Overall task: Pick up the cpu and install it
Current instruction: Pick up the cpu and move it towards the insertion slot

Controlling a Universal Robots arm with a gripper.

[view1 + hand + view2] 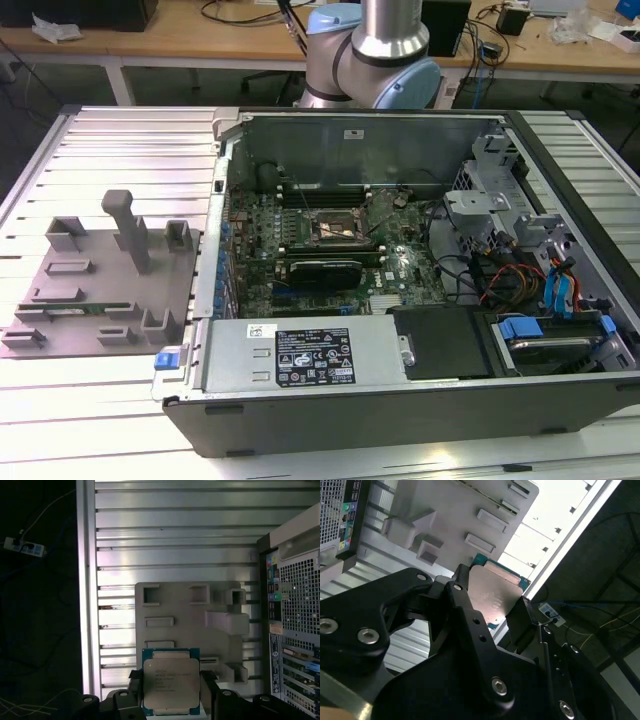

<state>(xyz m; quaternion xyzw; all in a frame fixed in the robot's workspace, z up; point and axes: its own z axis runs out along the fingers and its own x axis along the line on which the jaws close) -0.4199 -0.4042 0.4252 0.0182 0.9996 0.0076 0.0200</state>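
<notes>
The gripper pinches the cpu between its two black fingers, which press on opposite edges, with the silvery lid turned to the first wrist view. The chip hangs above one edge of the grey tray. The tray lies on the slatted table between the table's long edge and the open computer case. Inside the case sits the dark-framed socket.

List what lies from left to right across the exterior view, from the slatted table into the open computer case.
Grey tray → dark metal-framed socket → silver drive cage → blue cables.
</notes>
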